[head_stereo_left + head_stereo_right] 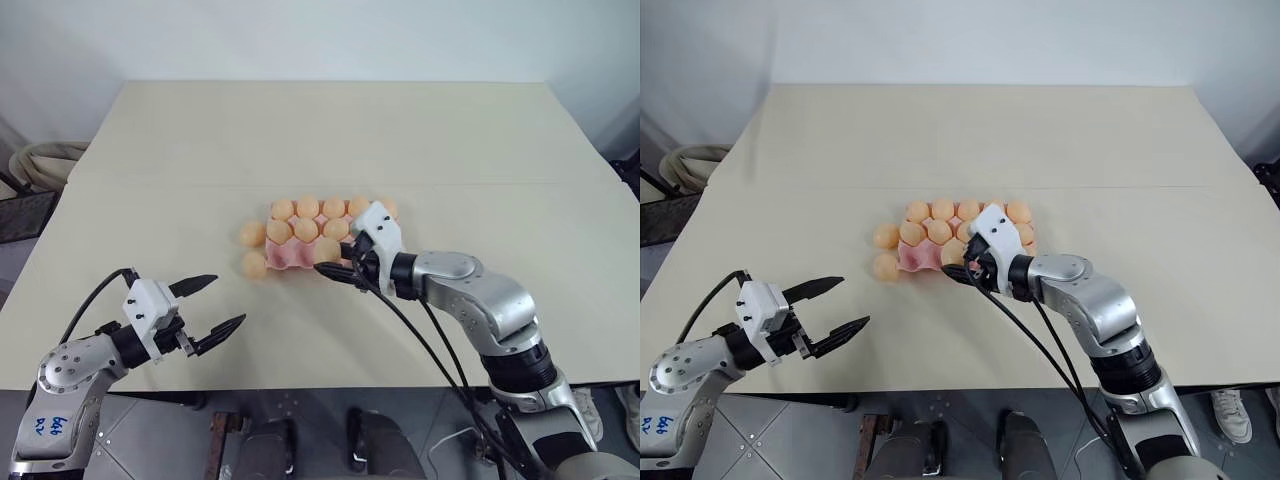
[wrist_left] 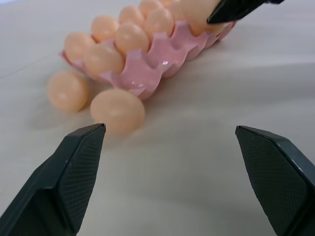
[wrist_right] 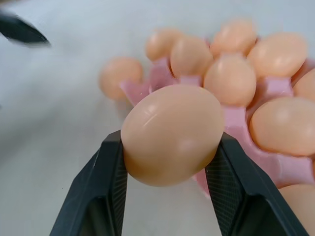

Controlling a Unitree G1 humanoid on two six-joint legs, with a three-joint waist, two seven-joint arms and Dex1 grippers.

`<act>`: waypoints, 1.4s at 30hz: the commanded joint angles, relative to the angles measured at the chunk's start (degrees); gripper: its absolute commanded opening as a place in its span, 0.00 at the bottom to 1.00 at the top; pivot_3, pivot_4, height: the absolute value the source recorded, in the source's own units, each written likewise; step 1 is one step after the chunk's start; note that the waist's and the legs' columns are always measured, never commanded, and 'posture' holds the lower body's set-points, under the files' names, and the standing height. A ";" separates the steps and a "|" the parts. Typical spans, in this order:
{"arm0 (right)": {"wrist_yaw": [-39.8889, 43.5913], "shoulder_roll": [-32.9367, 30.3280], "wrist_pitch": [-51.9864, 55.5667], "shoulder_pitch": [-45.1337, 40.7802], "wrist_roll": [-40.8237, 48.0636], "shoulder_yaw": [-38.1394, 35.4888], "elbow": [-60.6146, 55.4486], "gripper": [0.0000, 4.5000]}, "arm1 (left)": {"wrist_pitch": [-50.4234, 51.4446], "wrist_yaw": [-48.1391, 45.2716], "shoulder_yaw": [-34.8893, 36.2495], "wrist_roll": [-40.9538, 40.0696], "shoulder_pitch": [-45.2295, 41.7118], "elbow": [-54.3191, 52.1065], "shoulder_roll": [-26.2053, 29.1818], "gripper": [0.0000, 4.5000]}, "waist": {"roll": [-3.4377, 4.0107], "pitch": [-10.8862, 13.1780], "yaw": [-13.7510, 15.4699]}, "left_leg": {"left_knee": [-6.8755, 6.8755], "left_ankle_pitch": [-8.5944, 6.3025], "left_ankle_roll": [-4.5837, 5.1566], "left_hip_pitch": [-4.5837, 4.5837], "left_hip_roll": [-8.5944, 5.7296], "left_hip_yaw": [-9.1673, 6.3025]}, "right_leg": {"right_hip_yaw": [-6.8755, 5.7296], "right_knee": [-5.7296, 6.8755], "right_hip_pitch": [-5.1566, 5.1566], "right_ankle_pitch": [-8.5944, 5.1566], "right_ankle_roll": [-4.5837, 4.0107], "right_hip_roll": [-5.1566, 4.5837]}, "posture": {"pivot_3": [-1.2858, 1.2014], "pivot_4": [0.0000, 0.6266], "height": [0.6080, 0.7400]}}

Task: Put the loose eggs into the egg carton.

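Observation:
The pink egg carton [image 1: 290,257] lies mid-table with several pale orange eggs in its cups. Two loose eggs rest on the table against its left side, one farther back [image 1: 251,233] and one nearer [image 1: 254,264]. My right gripper [image 3: 167,140] is shut on a third egg [image 3: 172,132] and holds it just above the middle of the carton's near edge. My left gripper [image 1: 229,300] hovers open near the table's front left, pointing toward the nearer loose egg [image 2: 118,110], with nothing between its fingers.
The beige table [image 1: 330,130] stretches far beyond the carton. A coiled pale hose [image 1: 40,160] lies off the table's left edge. Black cables hang from my right forearm [image 1: 430,340] over the front edge.

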 commanded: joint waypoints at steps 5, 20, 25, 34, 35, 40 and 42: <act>0.91 -0.38 -3.35 -2.06 -0.67 -2.56 -0.23 1.00 | -0.12 1.40 1.87 -1.23 1.63 -3.46 -0.64 1.00 | 0.00 0.00 -0.16 | -0.04 -0.09 0.02 -0.01 0.01 0.00 | -0.13 0.08 -0.08 0.03 0.06 0.00 | 0.52 0.24 1.00; 24.54 -15.88 -33.89 28.41 4.83 -25.51 -5.29 1.00 | 0.42 3.19 3.55 -2.42 3.09 -1.42 -2.81 1.00 | 0.00 0.00 0.56 | -0.02 -0.12 0.12 0.09 0.02 0.06 | -0.15 -0.45 0.30 0.04 0.09 0.03 | 0.52 0.24 1.00; 24.32 -15.92 -38.06 31.43 4.79 -28.61 -1.80 1.00 | -1.26 5.49 4.89 -0.94 3.81 -0.17 -4.12 1.00 | 0.00 0.00 -0.02 | 0.03 -0.15 -0.02 0.29 0.06 0.23 | -0.05 -0.35 0.41 0.06 0.11 0.03 | 0.52 0.24 1.00; 23.47 -14.87 -38.24 32.42 5.91 -26.53 -5.03 1.00 | 1.76 9.44 -0.14 1.48 -1.16 0.37 -5.23 1.00 | 0.00 0.00 0.70 | 0.10 -0.13 -0.11 0.33 0.08 0.23 | -0.02 -0.20 0.40 0.06 0.07 0.02 | 0.52 0.24 1.00; 23.38 -14.95 -38.13 32.55 6.06 -26.55 -5.40 1.00 | 2.44 9.95 -1.08 1.77 -2.69 0.65 -5.32 1.00 | 0.00 0.00 1.02 | 0.10 -0.13 -0.12 0.33 0.08 0.23 | -0.02 -0.20 0.40 0.06 0.08 0.02 | 0.52 0.24 1.00; 22.25 -15.08 -37.87 33.26 5.98 -26.74 -6.76 1.00 | 6.57 14.64 -6.66 6.58 -10.99 4.10 -6.16 1.00 | 0.00 0.00 1.89 | 0.12 -0.13 -0.12 0.30 0.08 0.23 | -0.05 -0.19 0.38 0.07 0.09 0.02 | 0.52 0.24 1.00; 21.74 -15.10 -37.59 33.72 6.14 -26.90 -7.59 1.00 | 8.23 15.63 -9.26 8.37 -14.15 6.09 -6.89 1.00 | 0.00 0.00 2.05 | 0.13 -0.13 -0.12 0.29 0.08 0.23 | -0.06 -0.19 0.38 0.08 0.11 0.02 | 0.52 0.24 1.00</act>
